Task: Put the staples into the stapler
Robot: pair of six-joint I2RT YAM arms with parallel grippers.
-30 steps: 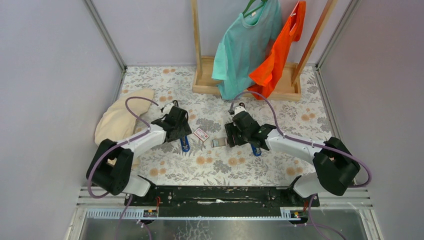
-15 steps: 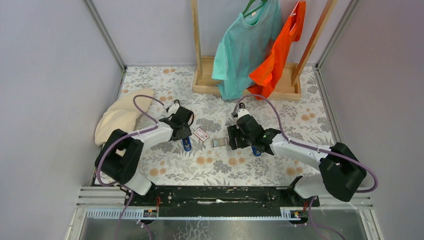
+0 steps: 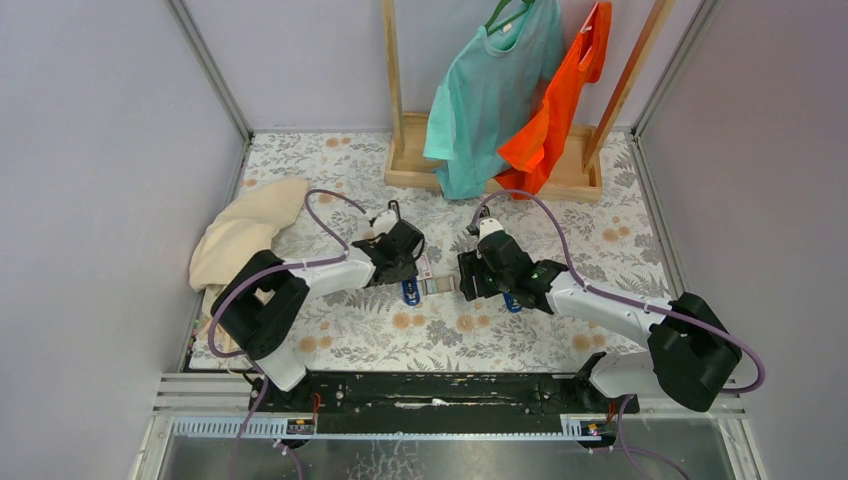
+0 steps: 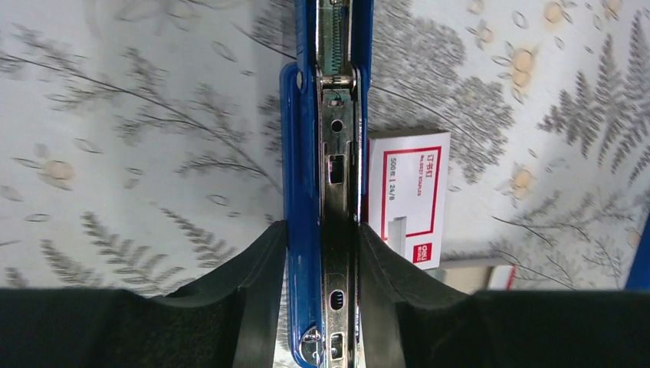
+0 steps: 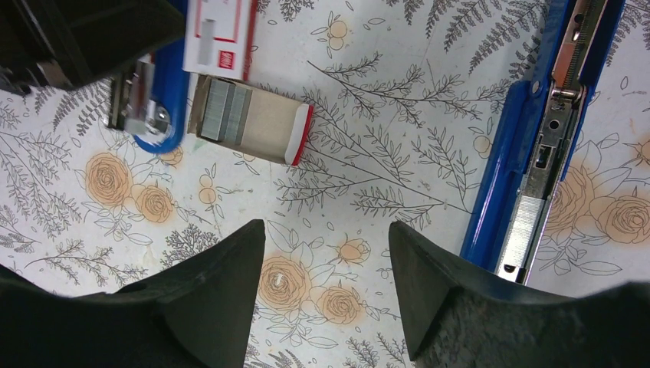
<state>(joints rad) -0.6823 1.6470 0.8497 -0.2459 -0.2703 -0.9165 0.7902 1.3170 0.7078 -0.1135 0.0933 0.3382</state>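
Your left claw (image 4: pixel 318 230) was clamped on open blue stapler (image 4: pixel 337 130); loading channel exposed, looked bare. Your right claw (image 5: pixel 326 245) hung open, empty, just right of staples (image 5: pixel 224 101). These lay in cardboard tray (image 5: pixel 268 126) on worktop (image 5: pixel 360 115), beside stapler's tip. Loading not yet done.

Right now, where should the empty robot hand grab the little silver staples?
Probably from straight above, pinching the staples across their flat block's two sides. They lie flat in an open-topped tray, and the blue stapler held by the left gripper crowds that end, so a sideways approach looks blocked. The right gripper is open.
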